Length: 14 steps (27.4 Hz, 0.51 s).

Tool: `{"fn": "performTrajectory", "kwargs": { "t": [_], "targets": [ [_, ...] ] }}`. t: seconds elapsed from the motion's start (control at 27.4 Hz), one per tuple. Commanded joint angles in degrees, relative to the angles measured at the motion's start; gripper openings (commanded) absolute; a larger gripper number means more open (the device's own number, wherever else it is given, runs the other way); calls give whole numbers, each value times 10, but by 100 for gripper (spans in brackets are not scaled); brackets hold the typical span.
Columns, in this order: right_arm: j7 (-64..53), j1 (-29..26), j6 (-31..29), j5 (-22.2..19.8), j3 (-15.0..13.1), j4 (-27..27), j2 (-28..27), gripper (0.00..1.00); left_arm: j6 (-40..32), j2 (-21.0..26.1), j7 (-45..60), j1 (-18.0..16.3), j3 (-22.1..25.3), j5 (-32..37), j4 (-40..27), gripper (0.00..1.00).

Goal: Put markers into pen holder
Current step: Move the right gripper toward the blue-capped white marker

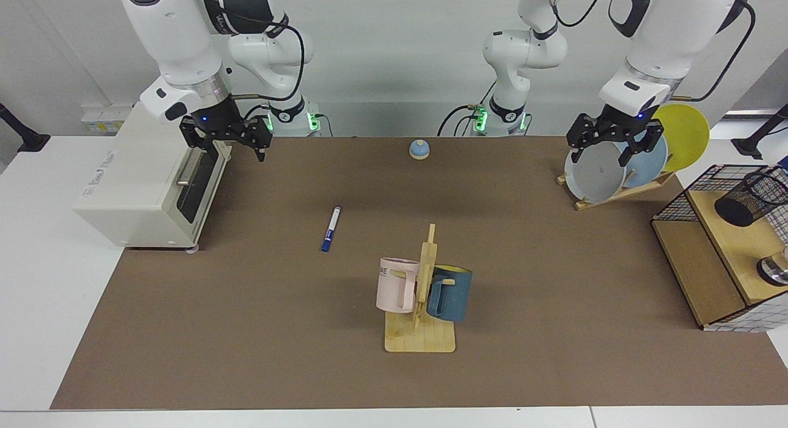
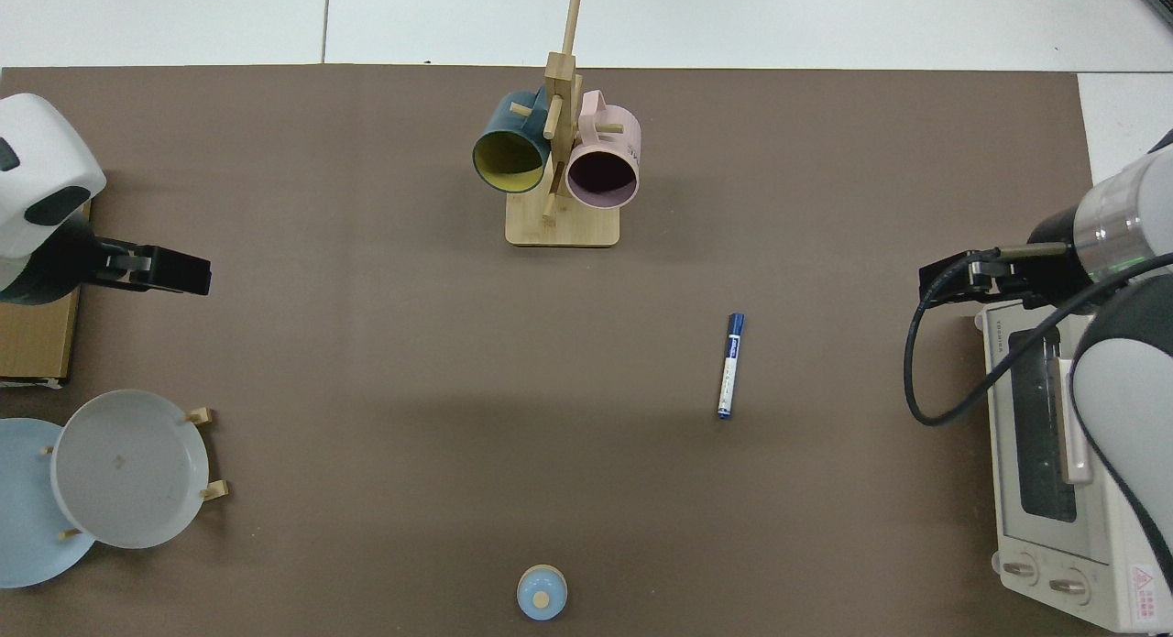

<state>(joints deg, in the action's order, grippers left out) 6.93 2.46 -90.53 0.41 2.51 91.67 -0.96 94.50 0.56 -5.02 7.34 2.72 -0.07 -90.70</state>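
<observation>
Brown mat (image 1: 246,329) covers table. Right gripper (image 1: 226,146) hangs w/ fingers spread wide, empty, just in front of the toaster oven (image 1: 148,194); marker (image 1: 330,228) lies flat on mat well below and inward of it, apart. Left gripper (image 1: 614,146) also spread wide, empty, high up beside the plate rack (image 1: 615,197). Pen holder (image 1: 752,197) sits tilted in wire basket (image 1: 671,209), outward of left gripper. Both arms wait.

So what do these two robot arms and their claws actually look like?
Both arms are glossy white, rounded segments with dark grey joints and a metallic ring at the wrist. Black cables loop along them, and green lights glow at their bases. The right gripper and left gripper are black two-finger claws, each with a small blue light above.
</observation>
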Motion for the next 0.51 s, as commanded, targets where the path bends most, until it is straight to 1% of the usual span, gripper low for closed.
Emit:
{"fn": "performTrajectory", "kwargs": {
  "t": [0.0, 0.47],
  "targets": [
    [-15, -9, -16, 13, 4, 18, 14, 100, -9, -7, -6, 4, 4, 0, -2, 100],
    [-16, -9, -23, 12, 4, 15, 11, 100, -12, -8, -3, 1, 4, 0, -3, 100]
  ]
}}
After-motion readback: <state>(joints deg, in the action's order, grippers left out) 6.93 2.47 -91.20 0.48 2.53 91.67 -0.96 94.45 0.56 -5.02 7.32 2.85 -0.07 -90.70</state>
